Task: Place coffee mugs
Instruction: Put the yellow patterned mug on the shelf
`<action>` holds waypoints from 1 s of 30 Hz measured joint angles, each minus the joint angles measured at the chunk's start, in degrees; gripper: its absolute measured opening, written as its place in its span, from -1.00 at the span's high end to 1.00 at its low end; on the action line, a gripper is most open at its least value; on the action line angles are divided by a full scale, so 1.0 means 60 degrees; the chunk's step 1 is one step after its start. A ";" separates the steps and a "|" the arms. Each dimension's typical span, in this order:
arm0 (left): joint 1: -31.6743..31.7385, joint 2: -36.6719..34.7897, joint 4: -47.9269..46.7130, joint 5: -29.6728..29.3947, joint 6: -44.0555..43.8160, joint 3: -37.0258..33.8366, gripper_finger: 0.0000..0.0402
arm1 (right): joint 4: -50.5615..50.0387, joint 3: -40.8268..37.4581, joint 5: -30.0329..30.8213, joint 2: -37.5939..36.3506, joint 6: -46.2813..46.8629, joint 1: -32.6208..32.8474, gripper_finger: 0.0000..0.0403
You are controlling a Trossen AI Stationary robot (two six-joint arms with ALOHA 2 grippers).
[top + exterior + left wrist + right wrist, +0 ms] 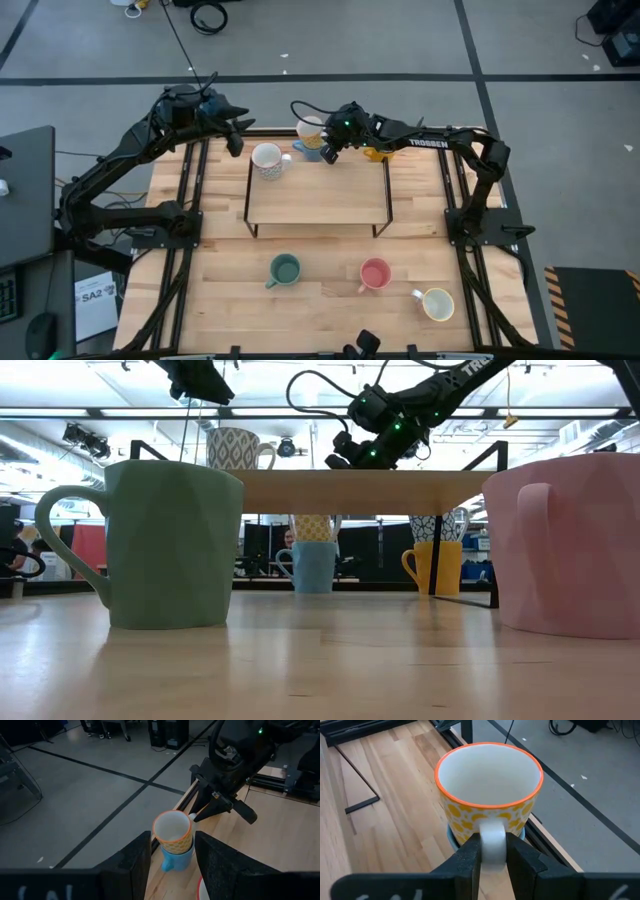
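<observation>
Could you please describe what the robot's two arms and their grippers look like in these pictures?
Both arms are dark, nearly black, jointed links. The right arm carries white TROSSEN lettering, a looping black cable and a small green light by its wrist. The left arm looks the same, without visible lettering. The left gripper and right gripper each have two broad, matte black, angular fingers.

A white mug with yellow pattern and orange rim (489, 795) sits upright, stacked in a blue mug (176, 860) at the desk's far edge. Beside them an orange-yellow mug (437, 567) carries a dark-patterned white one (437, 526). A white patterned mug (267, 160) stands on the raised shelf. Near the front, well apart, stand a green mug (285, 269), a pink mug (375, 274) and a cream mug (437, 303), all upright.
</observation>
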State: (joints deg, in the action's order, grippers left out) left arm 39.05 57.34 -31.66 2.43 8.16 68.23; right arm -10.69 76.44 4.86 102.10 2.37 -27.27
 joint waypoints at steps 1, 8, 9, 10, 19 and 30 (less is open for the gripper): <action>0.0000 0.0000 0.0003 0.0001 0.0000 0.0000 0.20 | 0.0039 0.0000 -0.0003 0.0000 0.0000 0.0000 0.58; 0.0000 0.0000 -0.0001 -0.0002 0.0000 0.0000 0.20 | 0.0315 0.0017 -0.0033 0.0000 0.0000 0.0000 0.58; 0.0000 0.0000 -0.0004 0.0002 0.0000 0.0000 0.20 | 0.0318 0.0028 -0.0033 0.0000 0.0000 0.0000 0.59; 0.0000 0.0000 -0.0004 -0.0002 0.0002 0.0000 0.20 | 0.0333 0.0035 -0.0033 0.0000 0.0000 0.0000 0.59; -0.0001 0.0000 -0.0026 -0.0002 0.0000 0.0000 0.20 | 0.0355 0.0044 -0.0029 -0.0018 0.0000 0.0000 0.59; -0.0001 0.0002 -0.0055 -0.0001 -0.0003 0.0001 0.20 | 0.0050 0.0062 -0.0025 -0.0040 0.0000 0.0004 0.59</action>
State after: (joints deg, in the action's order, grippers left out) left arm 39.04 57.35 -31.99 2.42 8.15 68.23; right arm -10.39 76.82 4.71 101.86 2.37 -27.24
